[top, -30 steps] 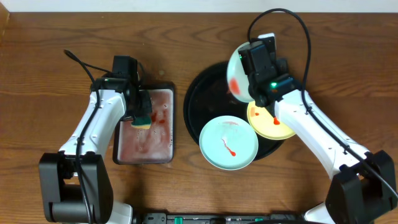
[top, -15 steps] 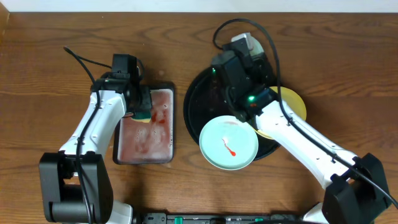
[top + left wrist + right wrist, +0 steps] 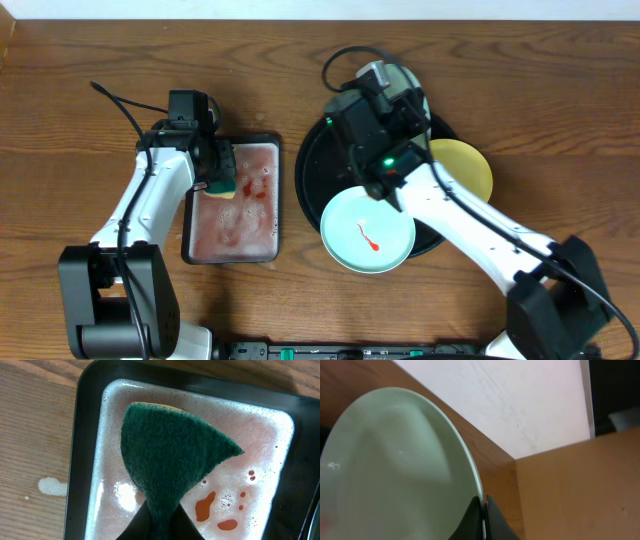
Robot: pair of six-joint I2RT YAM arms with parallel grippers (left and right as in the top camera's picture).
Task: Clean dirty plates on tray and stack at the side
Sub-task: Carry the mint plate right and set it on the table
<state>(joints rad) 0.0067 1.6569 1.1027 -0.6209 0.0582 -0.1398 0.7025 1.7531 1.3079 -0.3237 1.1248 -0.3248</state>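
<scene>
My right gripper (image 3: pixel 378 105) is shut on the rim of a pale blue plate (image 3: pixel 408 80), held tilted above the back of the round black tray (image 3: pixel 318 160). The right wrist view shows that plate (image 3: pixel 395 470) pinched between the fingers (image 3: pixel 483 510). A second pale blue plate (image 3: pixel 367 232) with a red smear lies on the tray's front rim. The yellow plate (image 3: pixel 465 165) lies on the tray's right edge. My left gripper (image 3: pixel 220 180) is shut on a green sponge (image 3: pixel 170 455), with its fingers (image 3: pixel 162 522) over the rectangular tray.
The small rectangular black-rimmed tray (image 3: pixel 192 235) holds pinkish foamy water with red sauce drops (image 3: pixel 205 505). A white splash (image 3: pixel 50 487) lies on the wooden table left of it. The right arm stretches across the round tray's right side.
My right arm has swung left and back with the pale blue plate, uncovering the yellow plate, which now lies farther right. My left gripper has shifted the sponge slightly toward the back.
</scene>
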